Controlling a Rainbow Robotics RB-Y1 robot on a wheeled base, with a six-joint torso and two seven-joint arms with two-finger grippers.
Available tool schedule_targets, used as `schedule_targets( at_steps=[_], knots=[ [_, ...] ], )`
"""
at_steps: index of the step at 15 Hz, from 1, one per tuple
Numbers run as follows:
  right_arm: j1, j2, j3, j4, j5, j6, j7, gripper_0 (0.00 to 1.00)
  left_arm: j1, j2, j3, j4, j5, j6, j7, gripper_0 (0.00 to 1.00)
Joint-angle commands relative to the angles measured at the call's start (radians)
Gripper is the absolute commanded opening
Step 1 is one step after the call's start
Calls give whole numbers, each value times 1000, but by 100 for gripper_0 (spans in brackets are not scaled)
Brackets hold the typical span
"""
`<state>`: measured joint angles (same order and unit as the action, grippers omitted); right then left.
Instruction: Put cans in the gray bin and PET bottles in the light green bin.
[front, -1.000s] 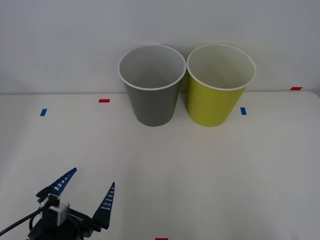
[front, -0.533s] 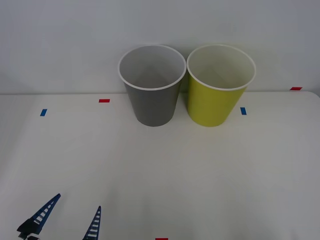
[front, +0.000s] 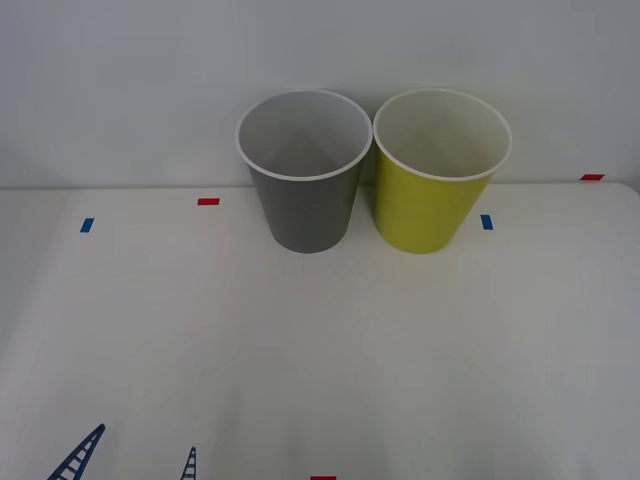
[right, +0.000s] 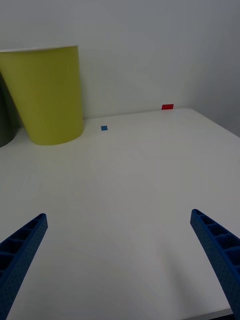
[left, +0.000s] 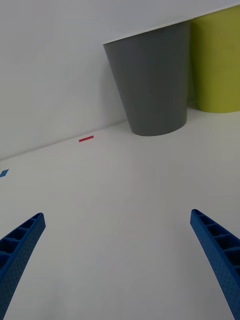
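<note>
My left gripper (front: 130, 458) has drawn back to the tabletop's (front: 400, 360) near edge, fingers spread and empty; right gripper (right: 120, 260) likewise open, holding nothing. Gray bin (front: 303, 170) and light green bin (front: 440, 170) stand touching; sorting looks finished.

the left gripper (left: 120, 270) has its two blue ribbed fingers (left: 20, 250) spread wide apart over the bare white table (left: 125, 200), holding nothing. beyond them the gray bin (left: 152, 85) stands upright by the pale wall, and the light green bin (left: 217, 62) stands just beside it. a red tape mark (left: 86, 138) and a blue one (left: 3, 173) lie on the table.
</note>
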<state>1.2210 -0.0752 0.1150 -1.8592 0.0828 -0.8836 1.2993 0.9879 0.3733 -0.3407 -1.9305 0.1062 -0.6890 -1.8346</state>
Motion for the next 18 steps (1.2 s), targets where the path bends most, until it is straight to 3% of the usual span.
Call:
schedule_targets(
  at_steps=[1,18],
  knots=[
    [0,0,0,0,0,0,0,100,5,-4,2,1,-20,5,-5,100],
    [0,0,0,0,0,0,0,100,5,-5,2,1,-20,20,-3,100]
  ],
)
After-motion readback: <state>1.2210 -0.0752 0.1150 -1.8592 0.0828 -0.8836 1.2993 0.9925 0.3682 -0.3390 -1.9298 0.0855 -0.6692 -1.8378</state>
